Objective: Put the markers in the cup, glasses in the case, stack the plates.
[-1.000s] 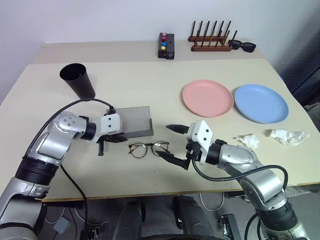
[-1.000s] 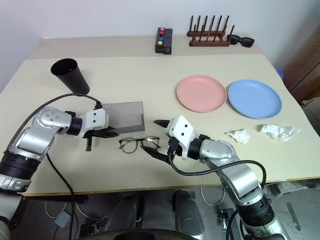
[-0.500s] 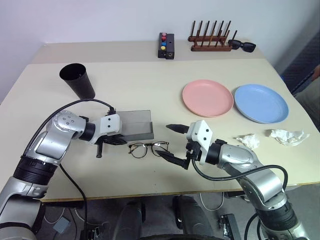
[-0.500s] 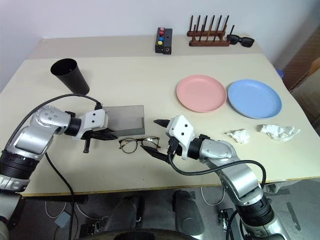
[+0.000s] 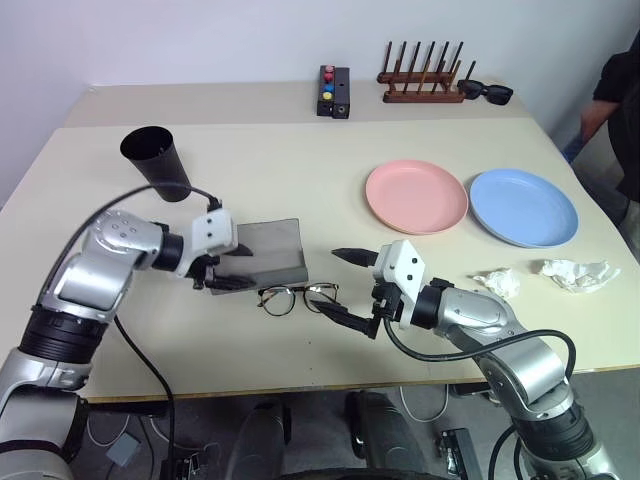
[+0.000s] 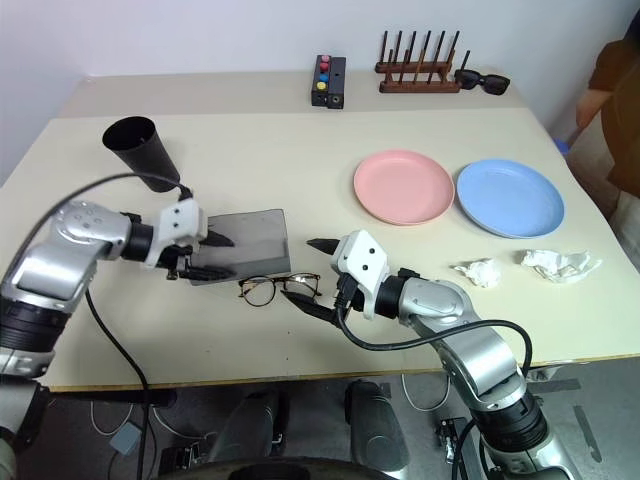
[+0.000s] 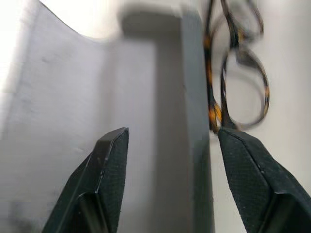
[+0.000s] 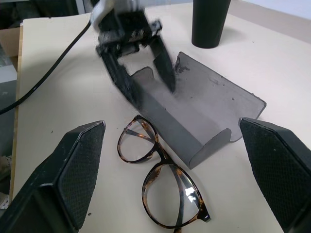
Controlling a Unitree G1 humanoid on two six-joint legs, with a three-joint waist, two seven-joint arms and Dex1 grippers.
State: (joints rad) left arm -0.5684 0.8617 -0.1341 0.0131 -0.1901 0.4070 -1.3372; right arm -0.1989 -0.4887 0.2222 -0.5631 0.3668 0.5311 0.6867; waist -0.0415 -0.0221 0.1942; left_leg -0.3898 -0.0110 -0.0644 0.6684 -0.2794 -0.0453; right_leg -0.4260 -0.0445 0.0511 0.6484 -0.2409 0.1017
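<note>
Since a second ago the left gripper (image 5: 222, 272) has lifted off the table at the case's left end, and its fingers, then pinched together, now stand apart; the right arm has not budged.

The case (image 5: 268, 250) lies open, lid flat toward the far side, tray edge toward the robot. The left gripper straddles the case's near left corner with one finger inside over the lid and one outside the front wall, gripping nothing. The right gripper (image 5: 342, 287) hangs just right of the case, its jaws spread wide and empty, one finger tip near the right lens of the glasses (image 5: 297, 297).

The glasses lie folded just in front of the case, almost touching its front wall. I judge the step in hand to be getting them into the case. Done well, the right gripper would close on the frame at the bridge or the near rim rather than on a lens, lift clear of the front wall, and lower them lengthwise into the tray, while the left steadies the case so it does not slide.

The case is empty. The cup (image 5: 155, 161), well beyond the case on its left, shows nothing at its rim; I cannot see its bottom. The pink plate (image 5: 416, 196) and blue plate (image 5: 523, 207) lie side by side, unstacked, to the right of the case.
</note>
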